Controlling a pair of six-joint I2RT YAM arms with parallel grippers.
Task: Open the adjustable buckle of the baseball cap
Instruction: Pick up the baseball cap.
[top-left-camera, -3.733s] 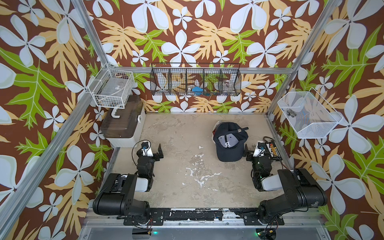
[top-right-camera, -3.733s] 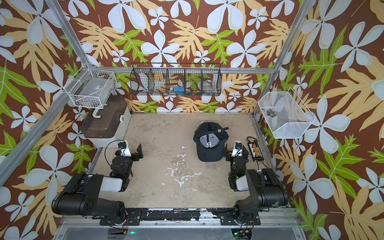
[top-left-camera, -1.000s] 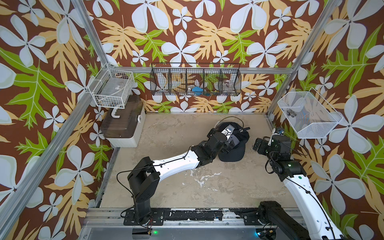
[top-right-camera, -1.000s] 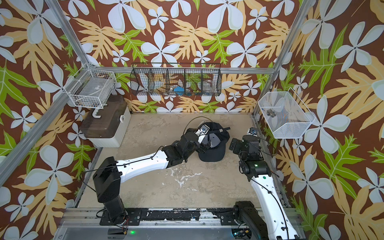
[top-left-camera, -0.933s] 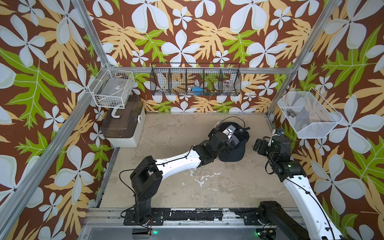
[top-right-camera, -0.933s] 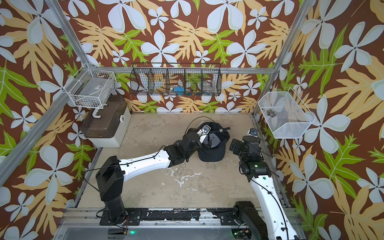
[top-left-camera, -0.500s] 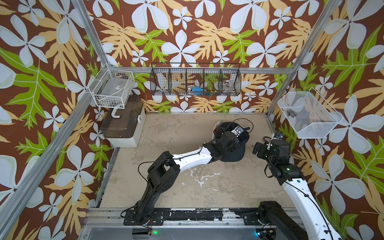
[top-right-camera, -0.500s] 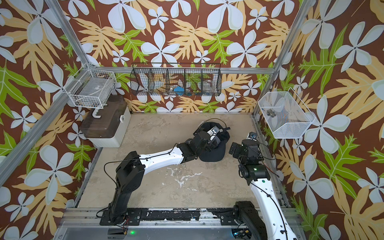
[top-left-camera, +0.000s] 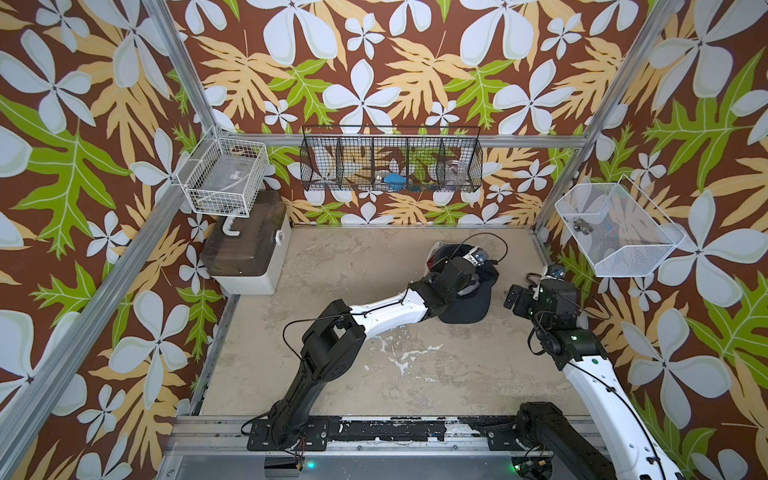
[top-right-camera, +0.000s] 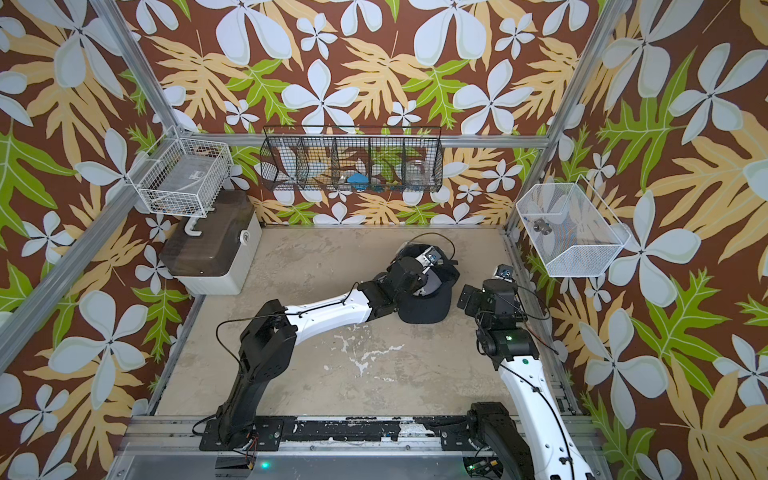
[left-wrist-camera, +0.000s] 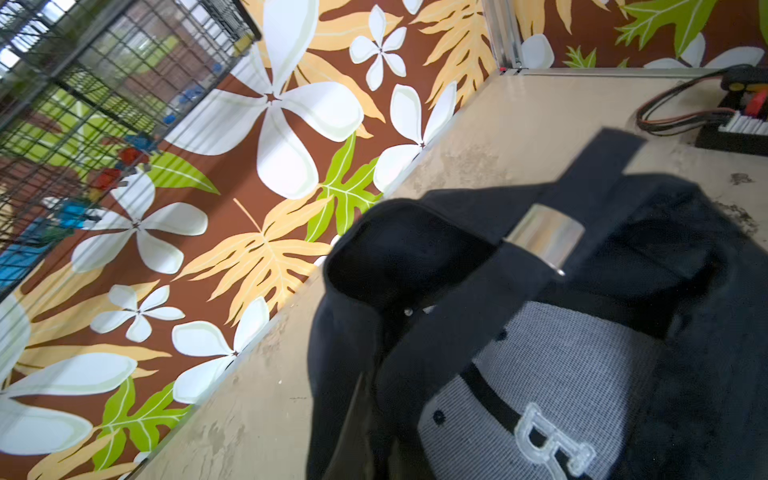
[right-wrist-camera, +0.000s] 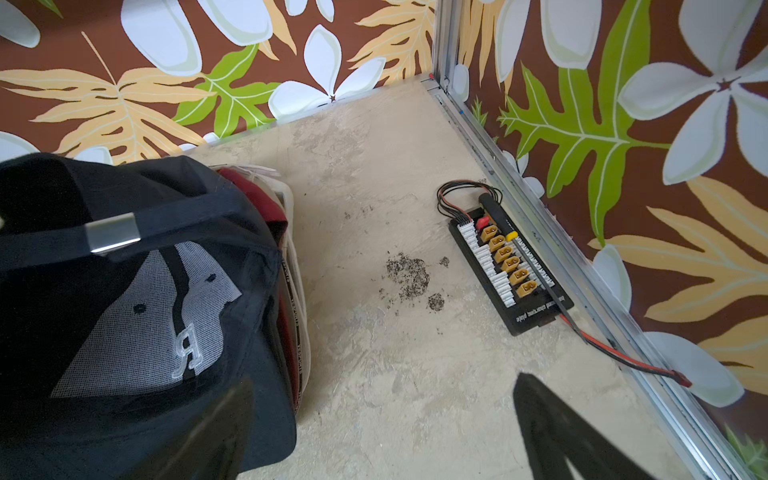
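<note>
- An upturned navy baseball cap (right-wrist-camera: 249, 291) lies near the black charging board (right-wrist-camera: 511, 270). Its silver buckle (left-wrist-camera: 542, 239) looks fastened on the strap (left-wrist-camera: 457, 307).
- The left gripper (top-left-camera: 467, 282) is clenched on the strap, on the side away from the board.
- The right gripper (top-left-camera: 514, 297) hangs wide open between cap and board.
- Risk: with one pinch on soft fabric, prying the buckle may drag the cap or let the strap slip out.

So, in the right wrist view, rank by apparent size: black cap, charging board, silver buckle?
Largest to smallest:
black fabric baseball cap, nearest the camera
black rectangular charging board with yellow connectors
silver metal buckle
</note>
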